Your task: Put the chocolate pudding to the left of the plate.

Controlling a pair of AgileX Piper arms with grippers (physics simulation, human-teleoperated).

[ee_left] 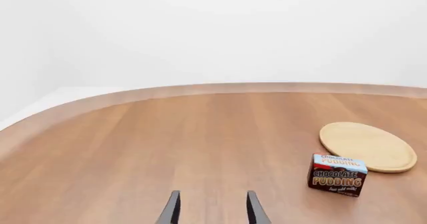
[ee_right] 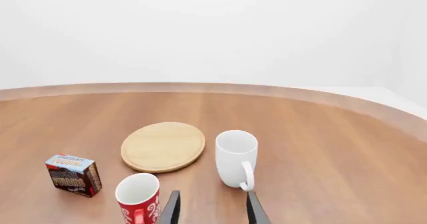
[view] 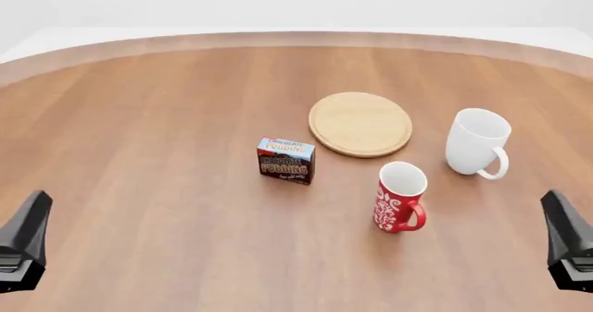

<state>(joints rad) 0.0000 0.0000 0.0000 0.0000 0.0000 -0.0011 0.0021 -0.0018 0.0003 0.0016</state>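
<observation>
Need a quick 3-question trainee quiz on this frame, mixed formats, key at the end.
1. True or false: the chocolate pudding lies on the plate.
2. In the front view, which mug stands nearer the arms' side of the table? A) white mug B) red mug
3. Fill in: the left gripper and right gripper are both ____ and hold nothing.

Key
1. False: the carton stands upright on the table, just off the plate's near-left rim.
2. B
3. open

Pudding carton (ee_right: 73, 175), plate (ee_right: 163, 146), two upright mugs on table (ee_right: 320, 134)
</observation>
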